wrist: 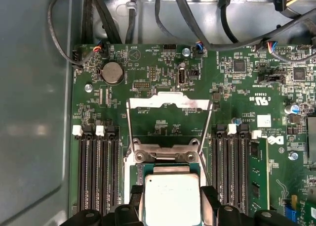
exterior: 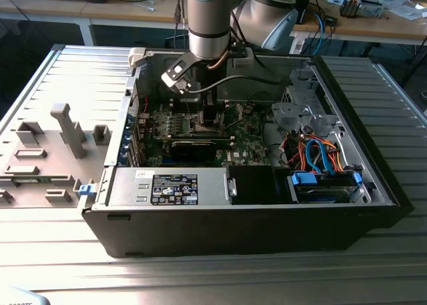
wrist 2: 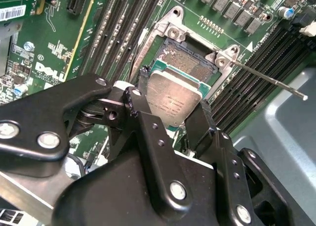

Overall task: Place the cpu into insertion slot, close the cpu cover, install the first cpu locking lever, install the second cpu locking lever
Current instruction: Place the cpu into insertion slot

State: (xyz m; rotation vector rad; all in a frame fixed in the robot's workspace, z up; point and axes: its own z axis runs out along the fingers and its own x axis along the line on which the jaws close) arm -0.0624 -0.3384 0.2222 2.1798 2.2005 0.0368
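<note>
The black two-finger gripper [wrist 2: 174, 106] has its jaws closed on two opposite edges of the small, flat, silver-grey square cpu [wrist 2: 170, 95], holding it just over the dark square insertion slot [wrist 2: 191, 58]. The thin silver-framed cpu cover [wrist: 168, 101] stands open. The chip is probably light, stiff, smooth and delicate, so the edges seem the safe hold.

Exterior view above case [exterior: 233, 225], both wrist views close on cpu [wrist 2: 175, 100] [wrist: 171, 199]

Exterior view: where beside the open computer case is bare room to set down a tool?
Free: the ribbed grey metal tabletop in front of the black computer case and at the exterior view's right of it. Crowded: grey plastic fixtures at its left; coloured cables inside.
</note>
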